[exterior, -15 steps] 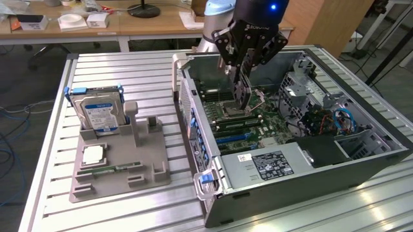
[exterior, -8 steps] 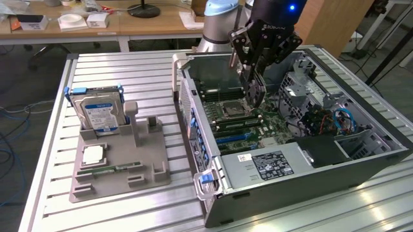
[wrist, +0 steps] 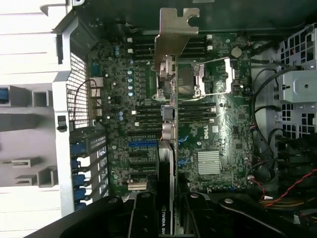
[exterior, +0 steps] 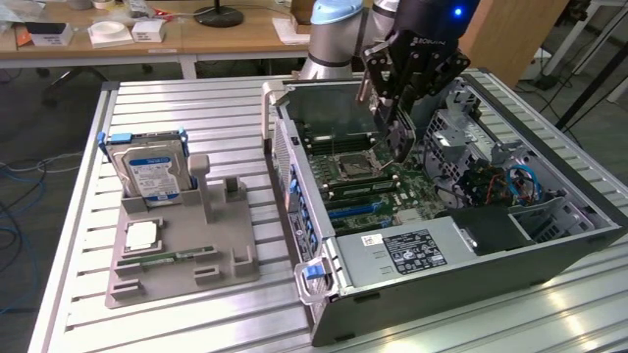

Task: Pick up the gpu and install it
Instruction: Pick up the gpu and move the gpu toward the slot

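Right now, in the exterior view, we are seeing the gripper (exterior: 398, 110) hanging over the open computer case (exterior: 471, 257). Its fingers are clamping the gpu (exterior: 398, 143), which is pointing edge-down toward the motherboard (exterior: 393, 184) near the processor socket. On the exterior view's left, a grey tray (exterior: 226, 257) is carrying the hard drive (exterior: 149, 173), which is standing upright, well apart from the case. Turning to the wrist view, we are looking along the gpu's thin edge (wrist: 168, 163), with its silver bracket (wrist: 174, 29) at the far end and the dark fingers (wrist: 143, 218) pinching the card from both sides. The card is running across the board, just beside a blue slot (wrist: 143, 144), though we cannot tell whether it is touching anything. We are judging the pickup as done, while the seating into a slot is not yet looking finished.
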Motion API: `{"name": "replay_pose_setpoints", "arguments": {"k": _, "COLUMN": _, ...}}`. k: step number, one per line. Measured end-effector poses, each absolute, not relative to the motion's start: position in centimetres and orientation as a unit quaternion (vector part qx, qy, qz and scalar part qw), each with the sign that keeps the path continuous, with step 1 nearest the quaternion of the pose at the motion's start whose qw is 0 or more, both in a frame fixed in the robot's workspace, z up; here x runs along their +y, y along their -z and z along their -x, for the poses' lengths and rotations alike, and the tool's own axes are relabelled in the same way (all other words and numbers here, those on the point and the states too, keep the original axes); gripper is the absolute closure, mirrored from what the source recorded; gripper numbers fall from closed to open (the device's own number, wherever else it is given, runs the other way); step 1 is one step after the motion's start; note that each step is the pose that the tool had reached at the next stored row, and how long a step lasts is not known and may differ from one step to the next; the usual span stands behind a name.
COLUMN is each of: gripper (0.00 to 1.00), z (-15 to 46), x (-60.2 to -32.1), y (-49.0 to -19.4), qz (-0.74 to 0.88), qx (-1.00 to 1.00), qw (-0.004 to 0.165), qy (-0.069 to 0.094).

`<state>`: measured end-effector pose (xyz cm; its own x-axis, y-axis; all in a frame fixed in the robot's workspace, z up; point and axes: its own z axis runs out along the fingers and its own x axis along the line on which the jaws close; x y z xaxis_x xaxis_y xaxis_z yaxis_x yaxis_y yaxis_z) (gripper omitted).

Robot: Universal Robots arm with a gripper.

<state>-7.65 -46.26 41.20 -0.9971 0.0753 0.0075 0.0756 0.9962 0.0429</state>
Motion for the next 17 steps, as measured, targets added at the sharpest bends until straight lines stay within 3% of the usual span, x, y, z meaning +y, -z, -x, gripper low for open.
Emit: {"name": "replay_pose_setpoints", "arguments": {"k": 17, "gripper": 0.74, "z": 5.0, "x": -46.3, "y": -41.2, "qz": 0.038, "qx": -0.999, "qw": 0.003, "qy": 0.022}}
